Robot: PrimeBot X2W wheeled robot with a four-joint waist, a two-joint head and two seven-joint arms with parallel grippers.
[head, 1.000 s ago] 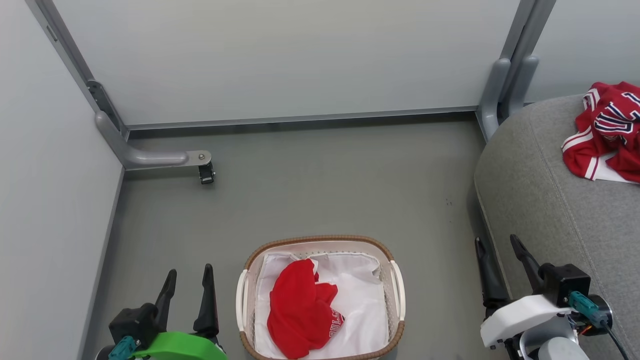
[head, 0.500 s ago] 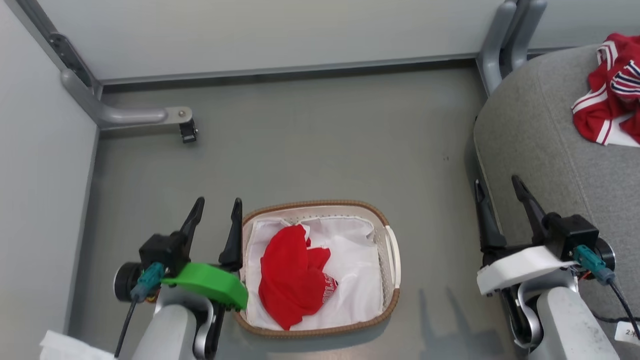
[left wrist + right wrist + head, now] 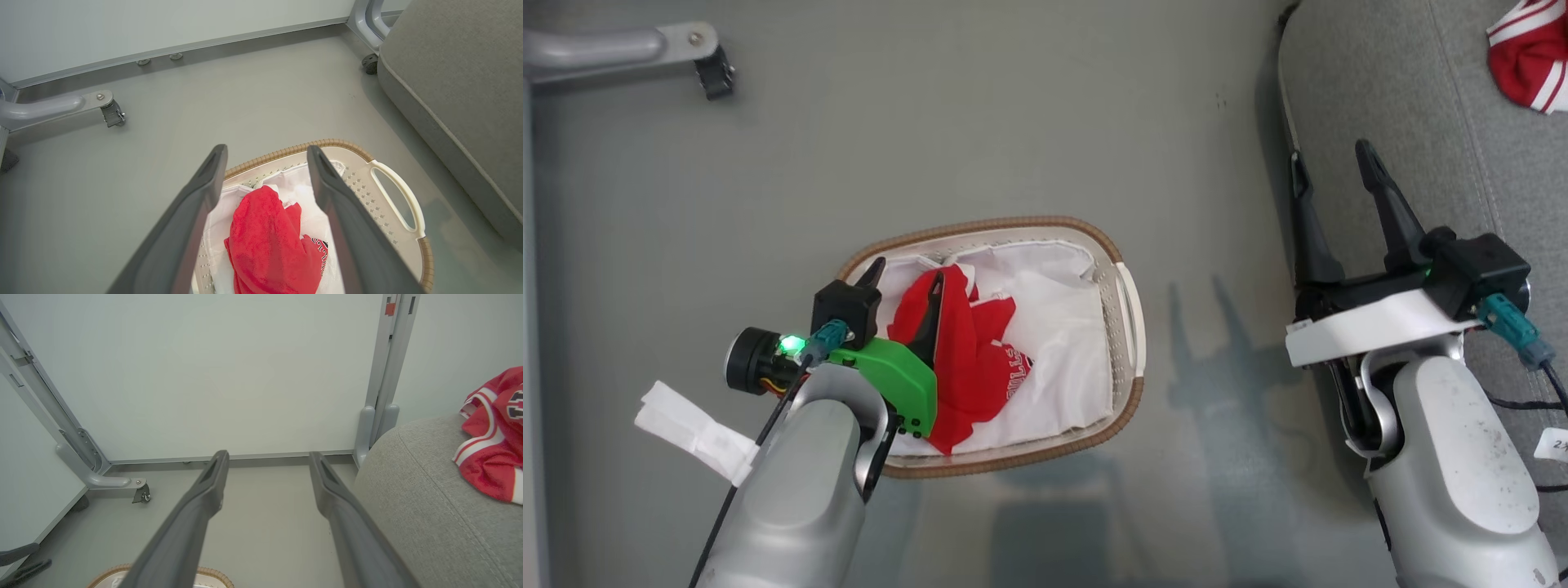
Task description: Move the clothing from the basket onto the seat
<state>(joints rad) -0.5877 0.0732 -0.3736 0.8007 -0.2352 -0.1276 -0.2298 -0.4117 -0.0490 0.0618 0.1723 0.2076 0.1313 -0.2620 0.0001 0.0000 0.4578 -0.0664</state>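
left gripper point(image 3: 908, 273) brought over the basket point(image 3: 1013, 222)
jaws are held apart above the red garment point(image 3: 968, 359) lying in it, having been beside the rim earlier; the jersey point(image 3: 1531, 57) is laid on the seat point(image 3: 1421, 98), and the right gripper point(image 3: 1330, 155) is likewise spread.

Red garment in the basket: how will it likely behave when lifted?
The garment lies crumpled in soft folds, so it will probably hang limp from the pinch. It looks thin, so likely light. It rests on the loose white liner, which the open left gripper might snag too.
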